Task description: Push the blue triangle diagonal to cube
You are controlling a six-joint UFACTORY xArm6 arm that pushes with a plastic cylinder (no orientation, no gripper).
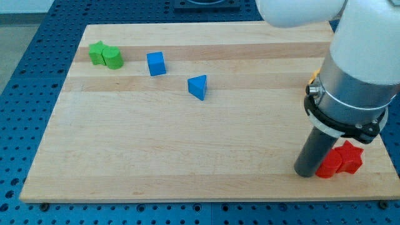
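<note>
The blue triangle lies on the wooden board, left of centre in the upper part. The blue cube sits a little up and to the left of it, with a small gap between them. My tip rests on the board at the lower right, far from both blue blocks. It touches or nearly touches the left side of two red blocks.
Two green blocks, a star and a cylinder, sit together at the board's upper left. The red blocks lie close to the board's bottom right corner. The arm's white body covers the right edge.
</note>
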